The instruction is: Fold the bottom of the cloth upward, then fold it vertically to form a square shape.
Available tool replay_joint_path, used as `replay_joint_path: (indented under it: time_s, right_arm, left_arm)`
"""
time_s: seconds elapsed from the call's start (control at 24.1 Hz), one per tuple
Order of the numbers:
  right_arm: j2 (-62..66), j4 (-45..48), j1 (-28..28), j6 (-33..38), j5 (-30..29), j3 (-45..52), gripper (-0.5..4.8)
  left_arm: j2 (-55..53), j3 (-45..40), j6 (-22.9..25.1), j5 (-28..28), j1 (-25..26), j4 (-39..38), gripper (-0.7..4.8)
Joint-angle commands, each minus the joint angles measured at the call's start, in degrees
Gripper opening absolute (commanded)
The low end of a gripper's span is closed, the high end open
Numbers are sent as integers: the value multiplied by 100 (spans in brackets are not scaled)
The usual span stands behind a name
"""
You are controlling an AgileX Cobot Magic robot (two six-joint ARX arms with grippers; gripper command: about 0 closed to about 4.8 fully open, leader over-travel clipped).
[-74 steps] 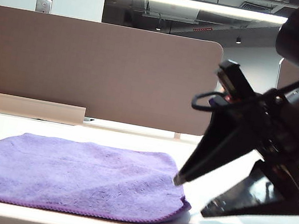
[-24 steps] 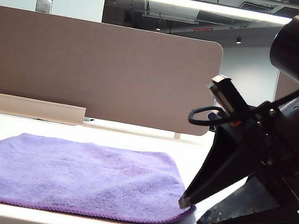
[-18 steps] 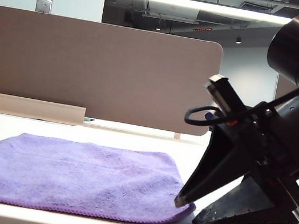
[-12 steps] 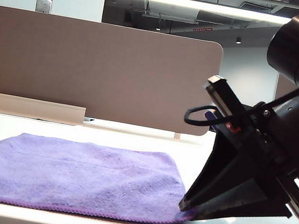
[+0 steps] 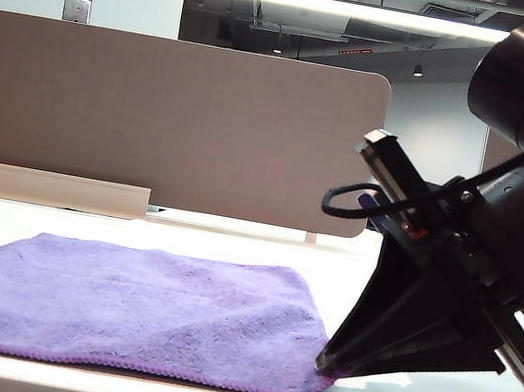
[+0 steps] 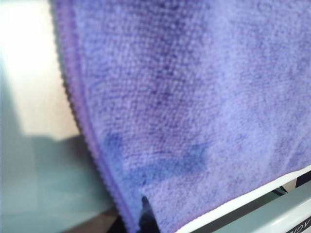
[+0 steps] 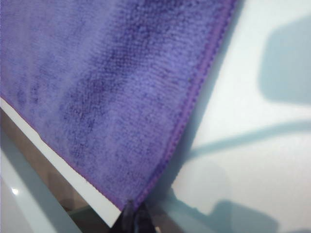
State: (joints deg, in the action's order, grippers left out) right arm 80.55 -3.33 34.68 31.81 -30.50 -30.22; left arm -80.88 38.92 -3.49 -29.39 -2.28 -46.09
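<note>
Both end effectors are now pinching the cloth (image 5: 120, 308) — right end effector (image 5: 325, 368) at 4 o'clock, left end effector (image 6: 144, 213) opposite; you're ready for lifting.

One cloth (image 5: 141, 309), two tools (image 5: 325, 367) (image 6: 145, 218)
</note>
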Motion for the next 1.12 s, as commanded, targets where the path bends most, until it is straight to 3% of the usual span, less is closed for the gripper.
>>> replay_joint_path:
  time_s: [0.04,0.33,0.46,0.62,0.83,1.12]
  right_arm:
    - [-39,-109,7,-13,-50,-9,-2]
    - [-468,-857,9,-85,-24,-7,-2]
    - [-940,-1331,7,-166,-4,-7,-2]
    - [-1187,-1720,9,-173,50,-7,-2]
    - [-1270,-2094,11,-361,44,-2,-2]
    - [-1679,-2549,15,-402,39,-2,-2]
  left_arm:
    - [-4,-9,9,-55,2,-363,-6]
    - [2,-7,4,-590,0,-717,-6]
    - [35,-9,170,-898,-4,-1200,-6]
    - [269,-9,201,-944,-184,-1493,-6]
    - [841,-9,-227,-935,-638,-1552,-6]
    - [1670,-9,-951,-916,-848,-1434,-6]
